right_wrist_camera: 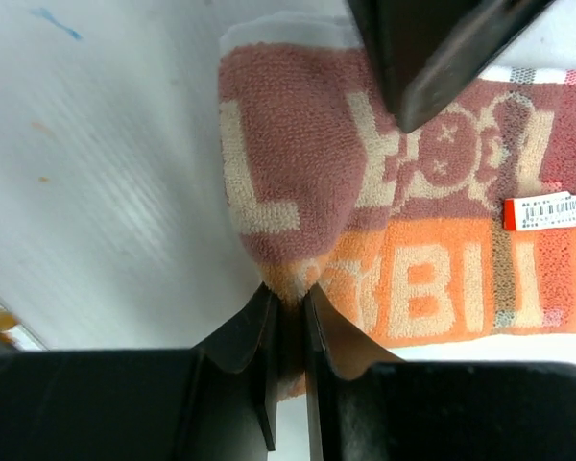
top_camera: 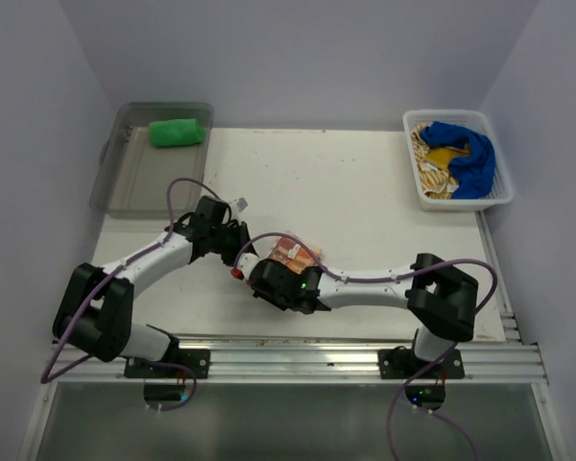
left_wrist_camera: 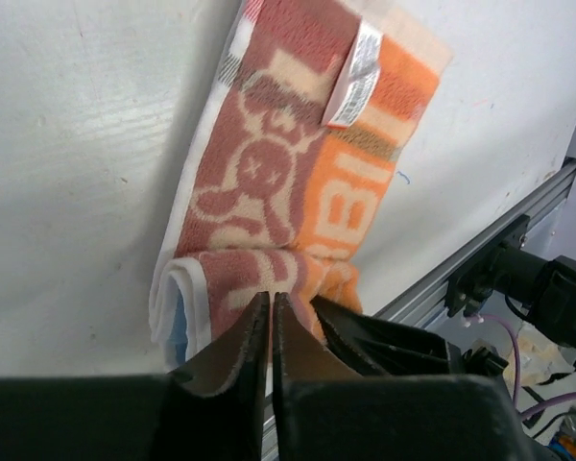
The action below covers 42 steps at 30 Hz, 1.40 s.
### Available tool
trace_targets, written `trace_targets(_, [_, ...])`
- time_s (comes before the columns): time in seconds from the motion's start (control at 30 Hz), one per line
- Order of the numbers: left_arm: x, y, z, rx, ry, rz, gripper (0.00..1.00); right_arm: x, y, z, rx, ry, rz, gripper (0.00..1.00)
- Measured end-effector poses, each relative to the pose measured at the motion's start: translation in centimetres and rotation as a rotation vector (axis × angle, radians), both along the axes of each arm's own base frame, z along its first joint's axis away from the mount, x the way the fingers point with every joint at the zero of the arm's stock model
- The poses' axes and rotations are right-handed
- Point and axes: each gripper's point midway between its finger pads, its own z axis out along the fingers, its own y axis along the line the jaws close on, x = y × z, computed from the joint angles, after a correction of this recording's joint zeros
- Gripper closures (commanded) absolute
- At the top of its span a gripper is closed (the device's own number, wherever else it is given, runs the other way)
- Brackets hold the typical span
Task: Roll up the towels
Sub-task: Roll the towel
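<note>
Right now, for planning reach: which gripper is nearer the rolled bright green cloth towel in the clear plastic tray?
Left. The left gripper is below-right of the rolled green towel, at the orange-and-white printed towel's left end. The right gripper pinches that towel farther right.

The orange towel (right_wrist_camera: pixel 413 279) reads "L" and "BI".

White table (top_camera: pixel 365 202): orange towel (top_camera: pixel 293 252), clear bin (top_camera: pixel 144 178), white basket (top_camera: pixel 461 201).
</note>
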Motion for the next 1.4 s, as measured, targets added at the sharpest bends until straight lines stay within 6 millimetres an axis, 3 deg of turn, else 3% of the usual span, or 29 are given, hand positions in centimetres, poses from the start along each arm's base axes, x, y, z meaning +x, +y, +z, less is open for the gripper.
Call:
trace_targets(0.1, [0.8, 0.8, 1.9, -0.007, -0.048, 0.023, 0.79, -0.6, 0.9, 1.2, 0.075, 0.066, 0.02, 1.0])
trace_targets(0.23, [1.9, 2.2, 5.2, -0.03, -0.134, 0.066, 0.69, -1.5, 0.7, 0.9, 0.111, 0.199, 0.026, 1.0])
trace_targets(0.3, [2.2, 2.6, 5.9, -0.031, -0.152, 0.079, 0.67, -1.7, 0.4, 0.6, 0.127, 0.27, 0.025, 1.0])
trace_targets(0.6, [0.9, 3.6, 6.3, -0.018, -0.145, 0.094, 0.5, -2.2, 1.0, 0.9, 0.252, 0.546, 0.001, 1.0])
trace_targets(0.7, [-0.1, 3.9, 6.0, -0.018, -0.142, 0.093, 0.48, -2.0, 1.0, 1.0, 0.289, 0.627, -0.022, 1.0])
trace_targets(0.87, [-1.9, 4.2, 4.5, -0.025, -0.108, 0.082, 0.59, -1.7, 0.9, 1.1, 0.355, 0.761, -0.072, 1.0])
trace_targets(1.0, [-2.9, 4.0, 4.0, -0.047, -0.087, 0.066, 0.81, -1.1, 0.9, 1.2, 0.421, 0.856, -0.111, 1.0])
trace_targets(1.1, [-3.2, 3.6, 3.9, -0.074, -0.081, 0.055, 0.91, -0.9, 0.6, 1.2, 0.459, 0.915, -0.14, 1.0])
trace_targets(1.4, [-2.9, 1.8, 2.8, -0.129, -0.056, 0.009, 0.96, -0.8, 0.2, 0.9, 0.503, 1.002, -0.173, 1.0])
